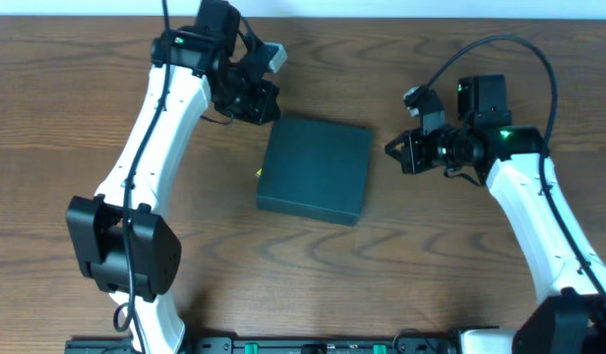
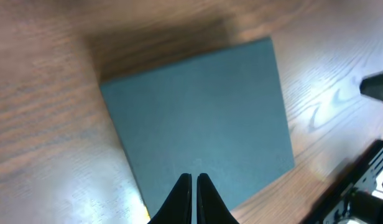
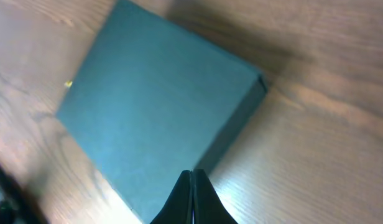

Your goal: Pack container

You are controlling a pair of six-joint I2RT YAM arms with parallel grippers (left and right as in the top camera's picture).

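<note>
The container is a dark teal box lying flat in the middle of the table with its lid closed. It also shows in the left wrist view and in the right wrist view. A tiny yellow bit pokes out at its left edge. My left gripper is shut and empty, just off the box's upper left corner; its fingertips hang over the lid. My right gripper is shut and empty, just right of the box; its fingertips sit over the box's edge.
The wooden table surrounds the box. The left arm reaches in from the lower left and the right arm from the lower right. A rail with connectors runs along the front edge.
</note>
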